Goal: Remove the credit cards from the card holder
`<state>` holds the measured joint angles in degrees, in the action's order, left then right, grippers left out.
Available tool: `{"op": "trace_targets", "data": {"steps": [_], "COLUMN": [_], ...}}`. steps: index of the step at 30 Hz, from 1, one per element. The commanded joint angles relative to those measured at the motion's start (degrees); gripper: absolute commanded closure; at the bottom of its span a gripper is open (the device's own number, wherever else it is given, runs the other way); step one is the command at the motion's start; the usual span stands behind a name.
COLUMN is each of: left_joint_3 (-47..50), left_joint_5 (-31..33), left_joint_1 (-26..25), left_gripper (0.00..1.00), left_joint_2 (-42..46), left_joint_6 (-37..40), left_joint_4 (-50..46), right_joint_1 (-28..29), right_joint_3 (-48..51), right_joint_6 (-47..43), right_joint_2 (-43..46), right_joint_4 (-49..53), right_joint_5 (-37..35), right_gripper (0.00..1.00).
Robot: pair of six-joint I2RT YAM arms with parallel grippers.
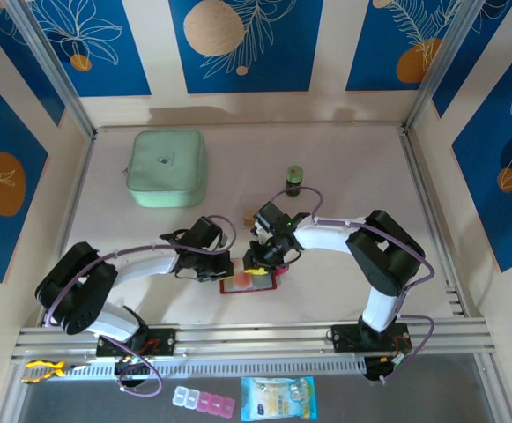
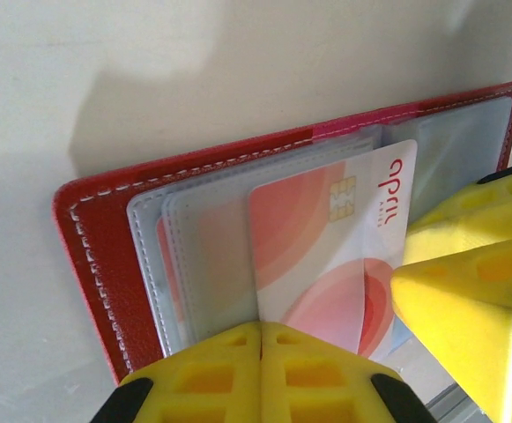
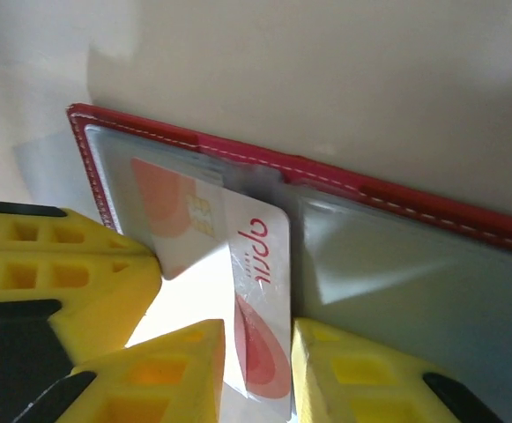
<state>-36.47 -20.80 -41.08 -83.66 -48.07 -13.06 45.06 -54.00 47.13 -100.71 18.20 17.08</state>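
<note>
Your left gripper [image 1: 224, 271] reaches in from the left with its fingers pressed together. In the left wrist view the tips sit on the near edge of the clear sleeves, which I judge pins the card holder [image 1: 252, 284] flat. The holder lies open on the table [image 1: 344, 159], close to the near edge and between the two arms.

One credit card [image 2: 330, 256], white with pink-red shapes and a chip, sticks part way out of its sleeve toward your right gripper [image 3: 258, 379]. That gripper is open around the card's free end, with a finger on each side of it.

As I read it, you have this card between your fingers and partly drawn, but not yet free. A small tan piece [image 1: 249, 218] lies just beyond the grippers. It may be a card already out, but it is too small to tell. A reddish tint behind the leftmost sleeves hints at another card inside; I cannot tell for sure.

The top view gives you the layout: the mint-green pouch [image 1: 167, 167] at the far left and a small green cylinder [image 1: 294, 179] beyond the right gripper. There, however, the wrists cover the fingertips. The left wrist view shows the card's face and how much of it sits over the sleeves. The right wrist view shows the open fingers around the card, and the holder's other half, whose sleeves look empty to me.
</note>
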Motion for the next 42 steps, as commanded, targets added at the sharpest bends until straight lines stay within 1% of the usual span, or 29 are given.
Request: {"op": "trace_targets", "data": {"steps": [1,12,16,17,20,21,35,39,42], "left_joint_3": [0.7,0.6,0.6,0.7,0.8,0.8,0.7,0.6,0.7], "left_joint_5": [0.7,0.8,0.9,0.9,0.9,0.9,0.8,0.9,0.9], "left_joint_1": [-0.5,-0.6,-0.5,-0.5,-0.5,-0.5,-0.5,-0.5,-0.5], "left_gripper": [0.94,0.94,0.94,0.94,0.94,0.94,0.95,0.95,0.94], "left_joint_2": [-0.8,-0.6,-0.4,-0.4,-0.4,-0.4,-0.5,-0.4,-0.5], "left_joint_6": [0.1,0.0,0.0,0.0,-0.1,-0.1,0.1,0.1,0.2], "left_joint_4": [-1.5,-1.6,-1.7,-1.7,-1.7,-1.7,-1.9,-2.0,-1.9], "right_joint_1": [0.5,0.8,0.7,0.7,0.6,0.6,-0.7,-0.9,-1.0], "right_joint_3": [-0.1,0.0,0.0,0.1,0.2,0.3,1.5,2.0,2.4], "right_joint_6": [1.4,1.8,1.5,1.4,1.3,1.2,1.4,1.5,1.5], "right_joint_2": [-0.1,0.6,1.1,1.3,1.9,2.1,1.3,1.6,2.5], "right_joint_4": [-1.8,-2.2,-1.8,-1.8,-2.0,-2.0,-5.4,-5.5,-5.5], "right_joint_5": [2.8,3.4,2.9,2.7,2.6,2.5,3.7,3.7,3.8], "right_gripper": [0.73,0.78,0.78,0.78,0.7,0.69,0.69,0.7,0.75]}}
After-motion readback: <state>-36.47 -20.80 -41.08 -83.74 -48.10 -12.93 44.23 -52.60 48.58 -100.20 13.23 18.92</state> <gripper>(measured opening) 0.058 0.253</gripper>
